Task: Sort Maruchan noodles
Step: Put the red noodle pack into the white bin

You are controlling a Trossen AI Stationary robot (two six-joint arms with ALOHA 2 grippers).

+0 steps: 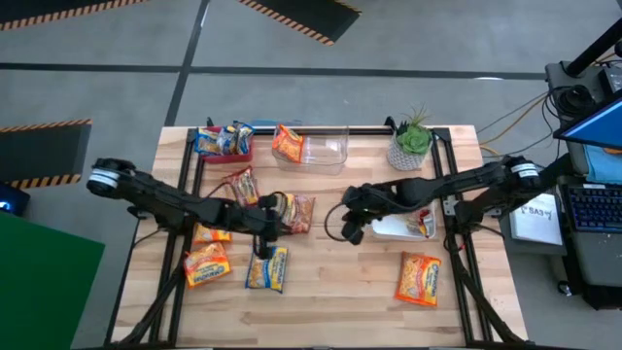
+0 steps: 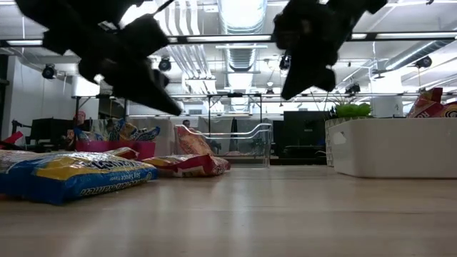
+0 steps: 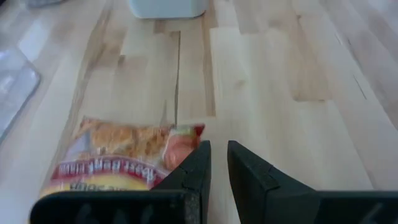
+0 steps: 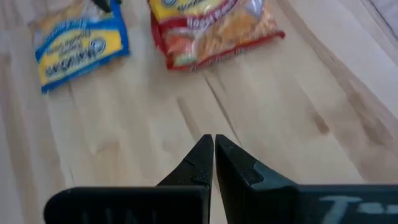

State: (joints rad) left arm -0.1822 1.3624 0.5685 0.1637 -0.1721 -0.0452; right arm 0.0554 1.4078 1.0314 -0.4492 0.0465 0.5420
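Note:
Several yellow-orange Maruchan packets lie flat on the wooden table. A red-marked one is at the middle and also shows in the left wrist view. A blue-marked one lies nearer the front. Others lie at the left and at the front right. My left gripper hovers above the table beside the red-marked packet, its fingers a narrow gap apart and empty. My right gripper hovers at the table's middle, shut and empty.
A pink bin with blue-marked packets and a clear bin with an orange packet stand at the far edge. A white tray holding a packet stands right of the middle. A potted plant stands at the far right.

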